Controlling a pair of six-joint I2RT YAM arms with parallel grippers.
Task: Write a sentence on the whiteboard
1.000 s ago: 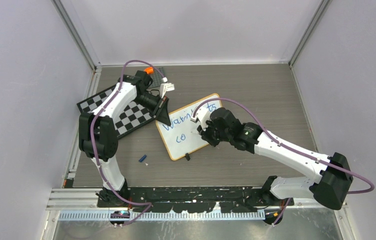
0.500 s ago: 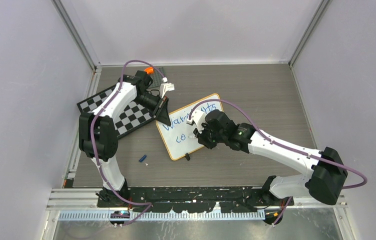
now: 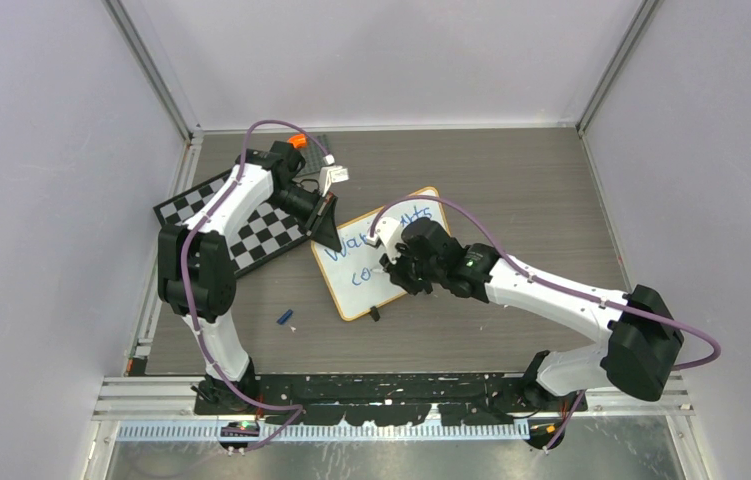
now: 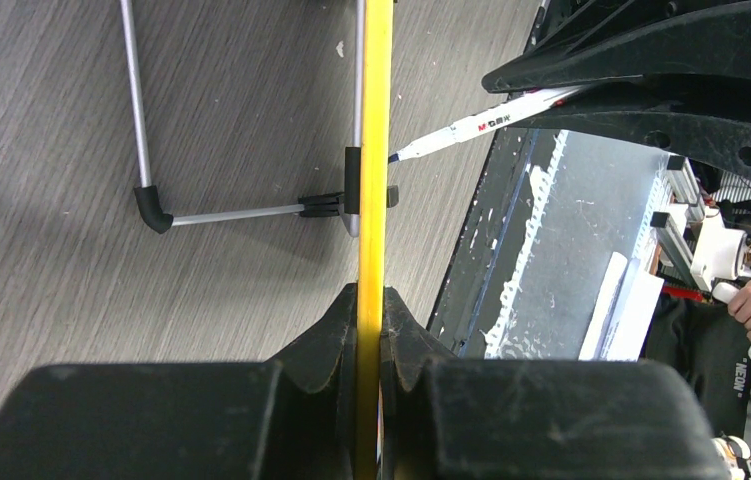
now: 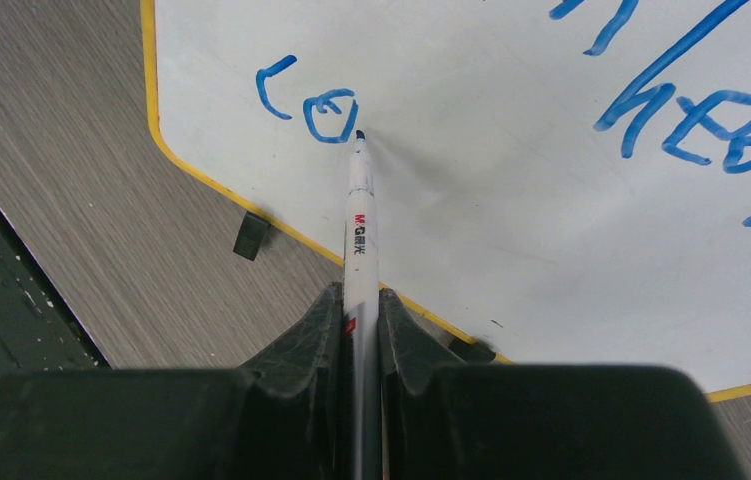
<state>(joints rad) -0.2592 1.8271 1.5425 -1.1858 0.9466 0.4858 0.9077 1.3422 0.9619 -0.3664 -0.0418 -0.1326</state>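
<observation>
The left arm rises from its base, folds at the elbow and reaches forward over the checkered board (image 3: 261, 238). Its left gripper (image 3: 329, 232) is pinched tight on the yellow edge of the whiteboard (image 3: 363, 296), which runs on ahead of those fingers. The right arm stretches low and leftward across the whiteboard, its right gripper (image 5: 359, 300) clamped on a marker (image 5: 359, 215) whose tip meets the white surface ahead of the fingers, just beside the "co" of the blue sentence (image 5: 651, 92).

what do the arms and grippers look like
Left arm and right arm: white links, bulky black joint housings, a purple cable looping along each. Left gripper and right gripper: matte black wedge-shaped fingers. An orange part sits near the left wrist; a small green light glows on the right arm.
</observation>
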